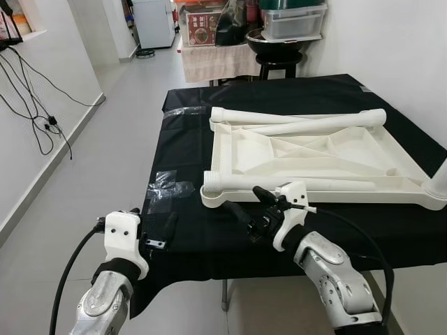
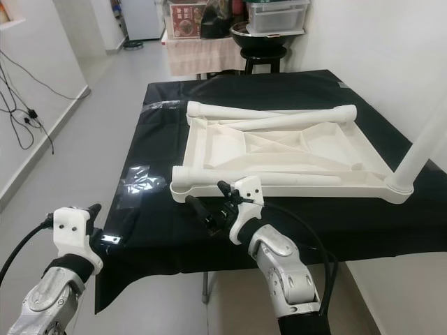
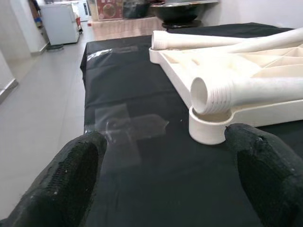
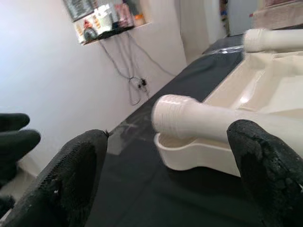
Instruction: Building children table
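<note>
A white children's tabletop (image 1: 314, 150) lies upside down on the black-covered table (image 1: 230, 237). Several loose white legs lie on it. One leg (image 1: 293, 183) runs along the near edge, its threaded end (image 3: 208, 94) above the near-left corner socket (image 3: 208, 127). Another leg (image 2: 419, 150) stands upright in the near-right corner. My right gripper (image 1: 248, 204) is open, just in front of that near-left corner, pointing at the threaded end (image 4: 175, 116). My left gripper (image 1: 157, 230) is open at the table's near-left edge, holding nothing.
Clear tape patches (image 1: 167, 187) stick to the black cloth left of the tabletop. Behind the table stand a stool with a black bowl (image 1: 276, 45) and a cloth-covered stand with boxes (image 1: 209, 56). A white wall runs along the right; cables (image 1: 42, 122) hang on the left wall.
</note>
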`<state>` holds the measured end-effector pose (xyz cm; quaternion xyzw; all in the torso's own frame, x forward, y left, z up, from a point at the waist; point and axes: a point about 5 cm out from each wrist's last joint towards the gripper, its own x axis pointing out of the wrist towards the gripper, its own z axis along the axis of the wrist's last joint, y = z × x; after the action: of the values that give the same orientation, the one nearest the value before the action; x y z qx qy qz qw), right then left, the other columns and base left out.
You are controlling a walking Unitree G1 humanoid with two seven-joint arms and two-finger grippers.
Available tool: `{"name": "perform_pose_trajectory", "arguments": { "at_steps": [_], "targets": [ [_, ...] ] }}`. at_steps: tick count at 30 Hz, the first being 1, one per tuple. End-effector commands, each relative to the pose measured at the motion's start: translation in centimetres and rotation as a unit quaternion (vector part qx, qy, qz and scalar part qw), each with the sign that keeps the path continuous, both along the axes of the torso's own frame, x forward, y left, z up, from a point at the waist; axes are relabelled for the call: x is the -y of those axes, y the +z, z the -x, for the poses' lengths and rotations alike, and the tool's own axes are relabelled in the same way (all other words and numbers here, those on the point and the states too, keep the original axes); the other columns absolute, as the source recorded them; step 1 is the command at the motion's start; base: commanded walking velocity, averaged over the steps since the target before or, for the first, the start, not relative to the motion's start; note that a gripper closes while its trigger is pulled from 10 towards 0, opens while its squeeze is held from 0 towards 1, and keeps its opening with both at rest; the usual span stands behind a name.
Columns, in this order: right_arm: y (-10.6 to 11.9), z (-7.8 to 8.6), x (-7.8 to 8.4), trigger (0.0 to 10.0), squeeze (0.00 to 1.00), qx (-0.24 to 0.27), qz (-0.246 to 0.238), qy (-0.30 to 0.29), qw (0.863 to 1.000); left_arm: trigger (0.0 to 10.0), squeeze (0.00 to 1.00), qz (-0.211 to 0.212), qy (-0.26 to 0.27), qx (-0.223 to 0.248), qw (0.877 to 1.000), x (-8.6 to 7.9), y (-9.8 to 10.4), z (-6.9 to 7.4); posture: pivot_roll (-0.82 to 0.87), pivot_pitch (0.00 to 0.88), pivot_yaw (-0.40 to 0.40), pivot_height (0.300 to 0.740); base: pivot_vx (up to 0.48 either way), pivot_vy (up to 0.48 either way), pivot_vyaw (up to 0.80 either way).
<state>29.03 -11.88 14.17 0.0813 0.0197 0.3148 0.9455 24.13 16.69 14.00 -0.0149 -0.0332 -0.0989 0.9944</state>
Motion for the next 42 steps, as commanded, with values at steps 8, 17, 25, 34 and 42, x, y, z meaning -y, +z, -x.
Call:
{"name": "perform_pose_trajectory", "arguments": {
  "at_steps": [8, 17, 25, 34, 42],
  "targets": [
    [0.1, 0.2, 0.1, 10.0, 0.00, -0.007, -0.013, -0.001, 1.000, 10.0, 0.00, 0.013, 0.008, 0.012, 1.000, -0.3, 0.8, -0.5, -0.07, 0.038, 0.042, 0.740, 0.000, 0.000, -0.80],
    [0.3, 0.2, 0.0, 10.0, 0.00, -0.004, -0.030, 0.003, 1.000, 10.0, 0.00, 0.015, 0.010, 0.011, 1.000, -0.5, 0.8, -0.5, -0.07, 0.039, 0.047, 0.740, 0.073, 0.000, -0.41],
    [0.4, 0.1, 0.1, 10.0, 0.00, -0.006, -0.036, 0.004, 0.999, 10.0, 0.00, 0.014, 0.007, 0.010, 1.000, -0.5, 0.9, -0.6, -0.07, 0.039, 0.049, 0.740, 0.343, 0.000, -0.50],
    [0.4, 0.0, 0.1, 10.0, 0.00, -0.009, -0.042, 0.006, 0.999, 10.0, 0.00, 0.010, 0.007, 0.010, 1.000, -0.5, 0.9, -0.6, -0.07, 0.035, 0.050, 0.740, 0.148, 0.000, 0.00],
    [0.0, 0.2, 0.1, 10.0, 0.00, -0.018, -0.054, 0.010, 0.998, 10.0, 0.00, -0.014, 0.012, -0.004, 1.000, 0.0, 0.7, 0.4, -0.07, 0.012, 0.058, 0.740, 0.000, 0.000, 0.00]
  ]
}}
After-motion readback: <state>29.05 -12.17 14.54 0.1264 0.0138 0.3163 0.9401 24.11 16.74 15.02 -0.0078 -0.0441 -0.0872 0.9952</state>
